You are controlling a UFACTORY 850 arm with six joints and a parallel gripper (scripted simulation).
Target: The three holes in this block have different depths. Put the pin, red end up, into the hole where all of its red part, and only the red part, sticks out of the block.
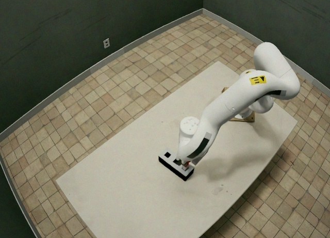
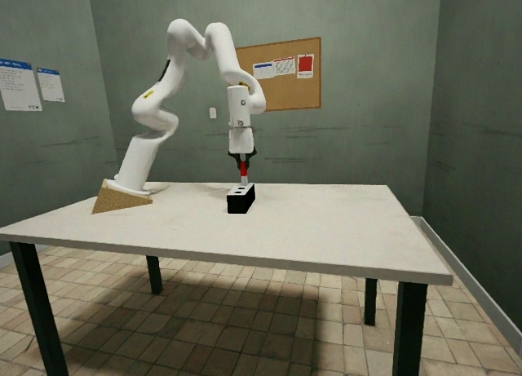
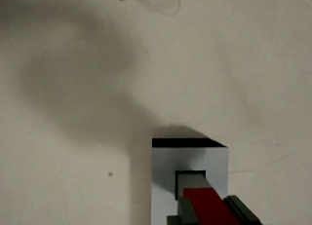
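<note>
The black block with a light grey top point(image 1: 173, 169) point(image 2: 238, 204) point(image 3: 163, 167) lies on the table. My gripper point(image 2: 243, 165) point(image 3: 205, 218) is shut on the red part of the pin point(image 1: 185, 166) point(image 2: 243, 170) point(image 3: 207, 203), which stands upright, red end up. Its grey lower end is at the end hole nearest the table's right edge in the top view, and seems to have entered it. Some grey still shows above the block. The middle hole point(image 1: 177, 161) and the other end hole point(image 1: 167, 154) are empty. The depth of the pin's tip is hidden.
The arm's base stands on a wooden wedge point(image 1: 243, 120) point(image 2: 120, 199) on the white table point(image 1: 119, 163) point(image 2: 320, 232). The arm reaches over the block and partly hides it in the top view.
</note>
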